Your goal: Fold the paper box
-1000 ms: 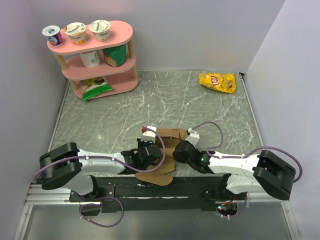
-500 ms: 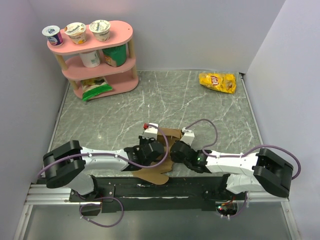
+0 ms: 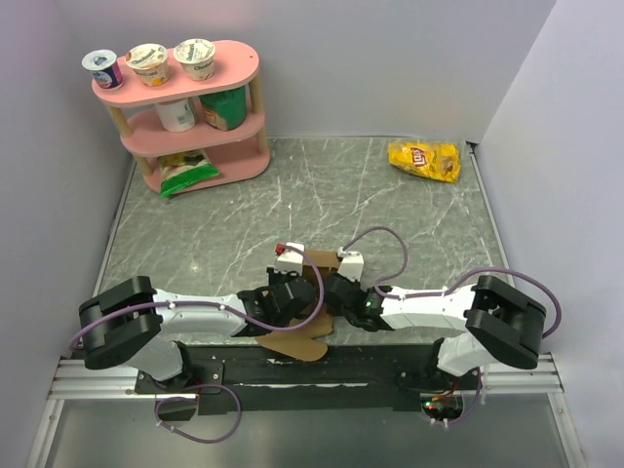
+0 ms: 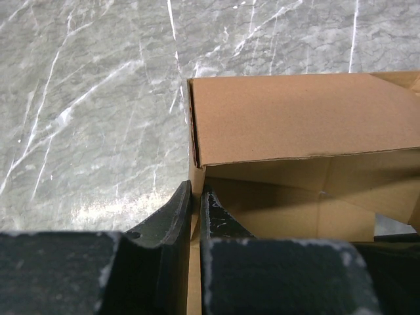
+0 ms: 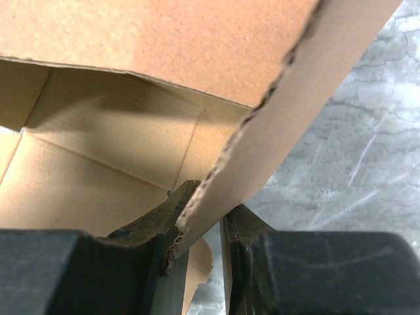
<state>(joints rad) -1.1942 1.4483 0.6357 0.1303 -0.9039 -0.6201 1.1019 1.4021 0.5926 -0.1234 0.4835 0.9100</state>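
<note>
Top view: 1 box [image 3: 330, 261], brown, part-folded, at 6 o'clock on the table [image 3: 292, 205], between 2 arms. Left gripper [image 3: 291, 294] is on its 9 o'clock side, right gripper [image 3: 338, 292] on its 3 o'clock side. 1 rounded flap lies flat toward 6 o'clock. 1 pink shelf [image 3: 249, 70] at 10 o'clock holds 3 cups [image 3: 148, 61] on top, 2 tubs on the middle tier and 1 green bag on the bottom tier. 1 chip bag [image 3: 424, 160] at 1 o'clock.

Left wrist: left gripper [image 4: 195, 194] pressed together, pinching the box [image 4: 302, 118] wall at its corner edge. 1 panel upright, inside open toward 6 o'clock.

Right wrist: right gripper [image 5: 211, 213] slightly spread, straddling 1 box [image 5: 164, 39] panel edge. The 9 o'clock finger touches the card, with a thin gap at the 3 o'clock finger.
</note>
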